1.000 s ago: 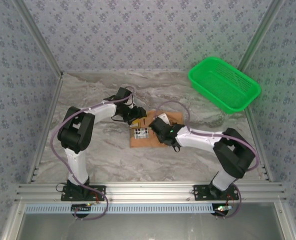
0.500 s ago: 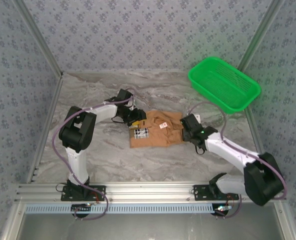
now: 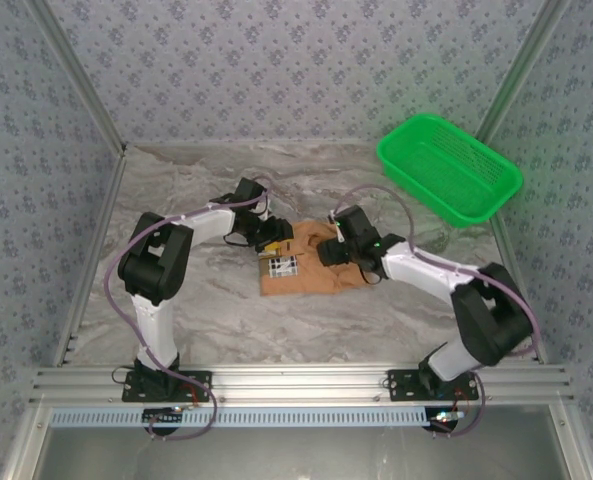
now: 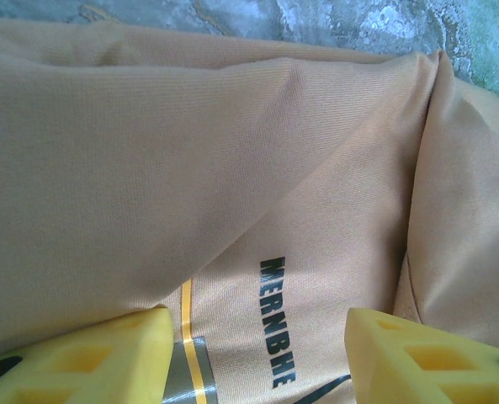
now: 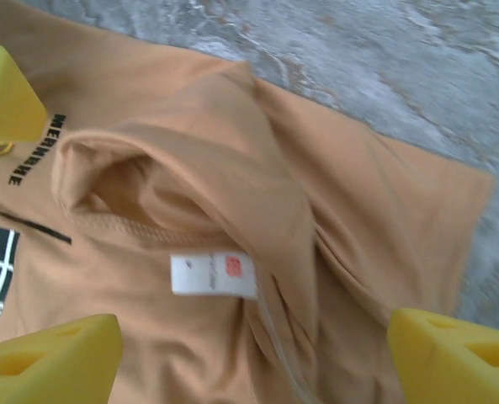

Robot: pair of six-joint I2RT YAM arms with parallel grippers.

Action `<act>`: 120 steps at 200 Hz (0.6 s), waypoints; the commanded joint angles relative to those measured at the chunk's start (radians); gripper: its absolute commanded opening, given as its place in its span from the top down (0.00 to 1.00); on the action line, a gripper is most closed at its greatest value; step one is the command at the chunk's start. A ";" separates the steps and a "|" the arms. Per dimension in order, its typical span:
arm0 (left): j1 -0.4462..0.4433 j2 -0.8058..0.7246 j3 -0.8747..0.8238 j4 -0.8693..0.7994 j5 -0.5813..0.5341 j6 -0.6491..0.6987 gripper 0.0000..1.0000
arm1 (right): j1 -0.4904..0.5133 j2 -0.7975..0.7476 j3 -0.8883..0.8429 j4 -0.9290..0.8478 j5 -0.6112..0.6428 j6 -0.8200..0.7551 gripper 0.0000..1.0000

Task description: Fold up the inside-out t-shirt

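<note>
The inside-out t-shirt (image 3: 316, 268) lies as a compact orange-tan bundle in the middle of the table, a checked print at its left end. My left gripper (image 3: 273, 234) is low over its left part, open, yellow fingertips (image 4: 81, 362) either side of dark printed lettering (image 4: 278, 320), with the cloth flat between them. From the right, my right gripper (image 3: 332, 251) hovers open over the shirt's middle. In the right wrist view its wide-apart fingertips (image 5: 47, 362) flank the white neck label (image 5: 213, 275) and the rumpled collar (image 5: 123, 189).
A green mesh basket (image 3: 448, 167) stands at the back right corner. Grey marble tabletop (image 3: 226, 320) surrounds the shirt. Patterned walls and metal frame rails (image 3: 86, 290) bound the table on the left, back and right.
The right arm swung out to the right of the shirt, then came back over its middle, and its jaws spread wider. The left arm and the shirt stayed put.
</note>
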 commanded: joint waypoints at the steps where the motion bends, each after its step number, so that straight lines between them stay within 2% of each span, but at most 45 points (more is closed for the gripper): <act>1: 0.003 0.011 0.034 -0.036 -0.033 0.027 0.44 | 0.003 0.087 0.077 0.018 -0.045 -0.122 0.15; 26: 0.003 0.015 0.034 -0.038 -0.031 0.027 0.44 | -0.026 0.179 0.149 -0.010 -0.043 -0.153 0.18; 75: 0.004 0.018 0.038 -0.045 -0.031 0.036 0.44 | -0.188 0.197 0.195 -0.065 -0.056 -0.049 0.46; 105: 0.004 0.013 0.041 -0.054 -0.034 0.046 0.44 | -0.293 0.155 0.159 -0.093 -0.079 0.033 0.49; 120: 0.004 0.013 0.040 -0.057 -0.035 0.051 0.44 | -0.327 0.131 0.140 -0.099 -0.116 0.045 0.44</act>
